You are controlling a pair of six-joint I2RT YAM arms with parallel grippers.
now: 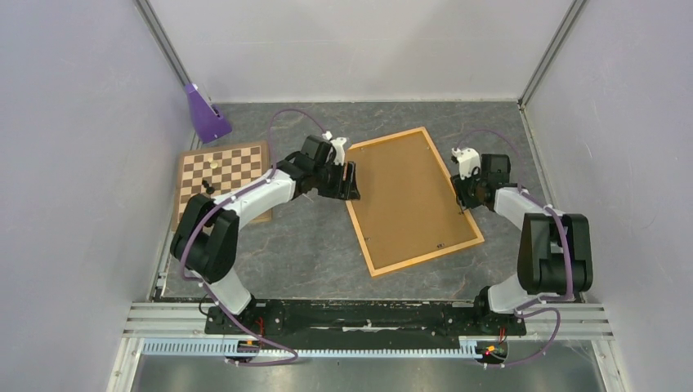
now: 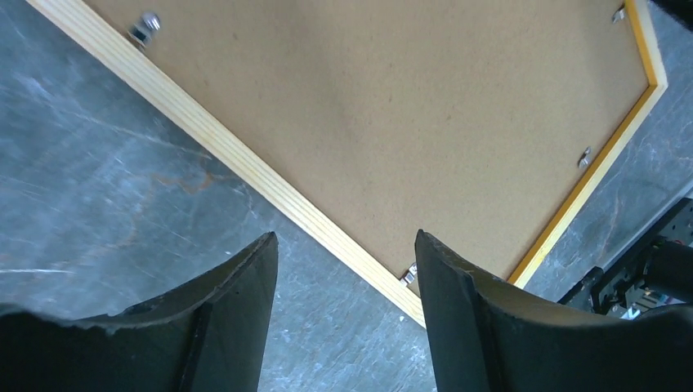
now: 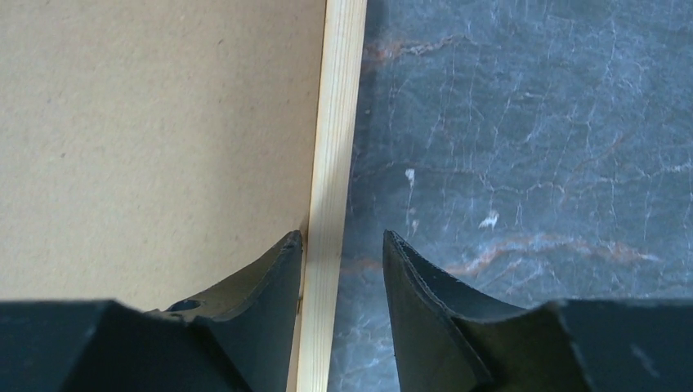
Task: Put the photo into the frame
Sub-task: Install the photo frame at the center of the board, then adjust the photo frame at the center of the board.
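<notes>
The frame (image 1: pixel 409 196) lies face down and slightly askew in the middle of the table, its brown fibreboard back up inside light orange rails. The photo is not in view. My left gripper (image 1: pixel 351 181) is open and empty just off the frame's left rail (image 2: pixel 245 167), low over the grey table; a small clip (image 2: pixel 409 275) shows beside its right finger. My right gripper (image 1: pixel 460 196) is open and straddles the frame's right rail (image 3: pixel 339 122), one finger over the board (image 3: pixel 155 139), the other over the table.
A brown-and-white chessboard (image 1: pixel 225 171) with a couple of small pieces (image 1: pixel 208 186) lies at the left. A purple block (image 1: pixel 204 114) stands at the back left corner. White walls enclose three sides of the table.
</notes>
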